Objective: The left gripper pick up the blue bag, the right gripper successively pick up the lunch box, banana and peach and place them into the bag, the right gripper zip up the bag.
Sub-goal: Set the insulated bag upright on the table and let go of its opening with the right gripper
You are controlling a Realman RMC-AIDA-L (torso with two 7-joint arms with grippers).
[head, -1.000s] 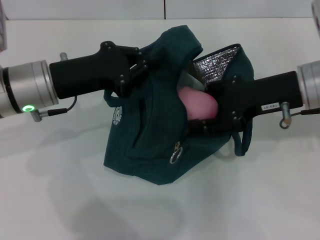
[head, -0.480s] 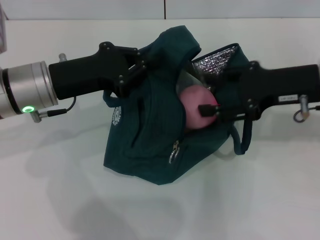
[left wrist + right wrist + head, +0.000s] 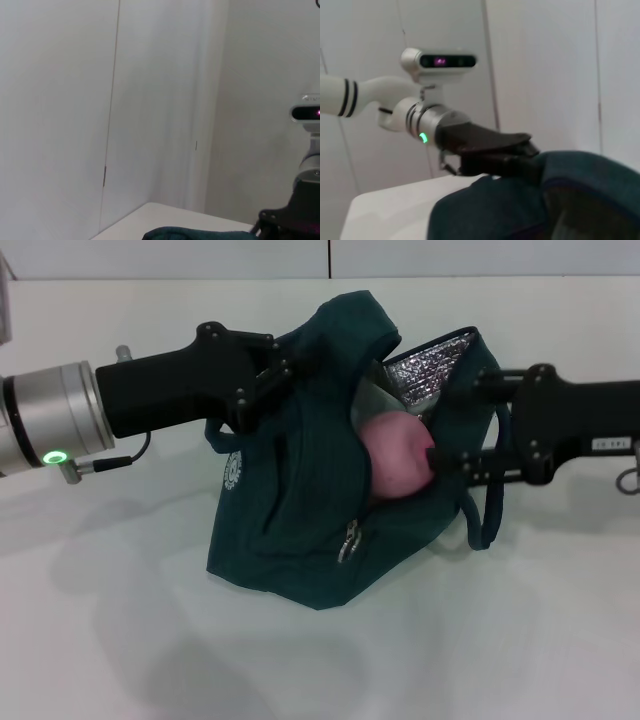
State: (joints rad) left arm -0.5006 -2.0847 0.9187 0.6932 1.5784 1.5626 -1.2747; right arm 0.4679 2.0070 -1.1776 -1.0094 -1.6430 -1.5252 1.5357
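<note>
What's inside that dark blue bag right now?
A pink peach sits in the mouth of the blue bag, against its silver lining. Whatever lies deeper is covered by the peach and fabric, so the banana cannot be seen; part of the pale lunch box shows beside the peach.

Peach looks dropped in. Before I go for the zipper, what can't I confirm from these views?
- Lunch box: only partly visible in the head view; banana: not visible; the blue bag and the peach hide the rest of its inside.
- Left tool: its tips are buried in bag fabric.
- Right tool: whether it touches the peach is unclear.
- Wrist views: neither shows the bag's inside.
</note>
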